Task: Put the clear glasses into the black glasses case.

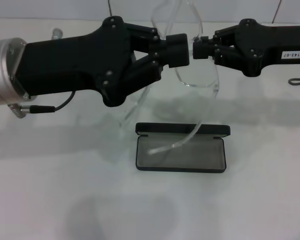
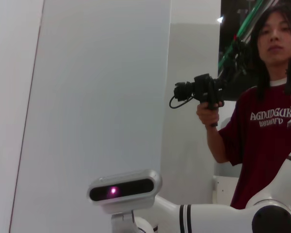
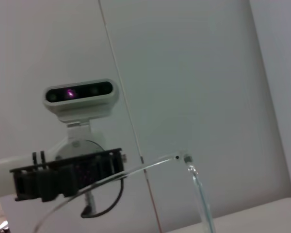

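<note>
My right gripper clenched and my left (image 1: pixel 182 50) closing on clear glasses (image 1: pixel 200 82) above open black glasses case (image 1: pixel 180 150). Lower slowly, fold arms inward, keep level.

The head view looks down, close above the black glasses case (image 1: pixel 180 153) on the counter (image 1: pixel 250 200). Both wrist views face upward, each showing the other arm's wrist camera (image 2: pixel 124 189).

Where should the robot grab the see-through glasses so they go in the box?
Best by the front lens frame, from both sides. The clear glasses hang between the left gripper and right gripper, one thin arm dangling high above the open black glasses case, so lowering should be easy.
</note>
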You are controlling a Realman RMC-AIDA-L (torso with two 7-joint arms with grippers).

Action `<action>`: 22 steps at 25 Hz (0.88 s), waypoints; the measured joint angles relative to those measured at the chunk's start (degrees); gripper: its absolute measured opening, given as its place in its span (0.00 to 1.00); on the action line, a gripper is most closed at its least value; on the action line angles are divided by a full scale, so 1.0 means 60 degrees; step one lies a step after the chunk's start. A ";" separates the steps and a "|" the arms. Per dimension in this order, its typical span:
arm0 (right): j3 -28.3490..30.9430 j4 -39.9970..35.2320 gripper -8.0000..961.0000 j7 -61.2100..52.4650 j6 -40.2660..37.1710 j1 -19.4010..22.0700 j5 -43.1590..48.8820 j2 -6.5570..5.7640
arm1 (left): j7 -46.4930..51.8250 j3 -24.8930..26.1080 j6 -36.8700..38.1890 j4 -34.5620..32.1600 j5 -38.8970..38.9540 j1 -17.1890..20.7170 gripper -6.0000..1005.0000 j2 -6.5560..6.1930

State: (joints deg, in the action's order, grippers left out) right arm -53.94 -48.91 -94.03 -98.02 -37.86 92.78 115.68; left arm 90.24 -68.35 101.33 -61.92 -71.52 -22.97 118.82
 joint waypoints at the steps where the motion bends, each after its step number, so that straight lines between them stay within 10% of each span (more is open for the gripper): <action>1: -0.0019 0.0002 0.07 0.0002 -0.0042 0.0000 -0.0031 0.0000 | -0.0014 0.0004 0.0001 0.0045 -0.0016 -0.0022 0.14 0.0000; 22: -0.0335 0.0136 0.07 0.0014 -0.0611 -0.0009 -0.0602 0.0026 | -0.0456 0.0077 0.0007 0.0608 -0.0033 -0.0100 0.09 0.0088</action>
State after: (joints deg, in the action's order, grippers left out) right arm -55.95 -48.10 -93.95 -101.69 -37.91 89.17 115.84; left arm 87.50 -67.88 101.37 -58.27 -71.72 -23.56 119.35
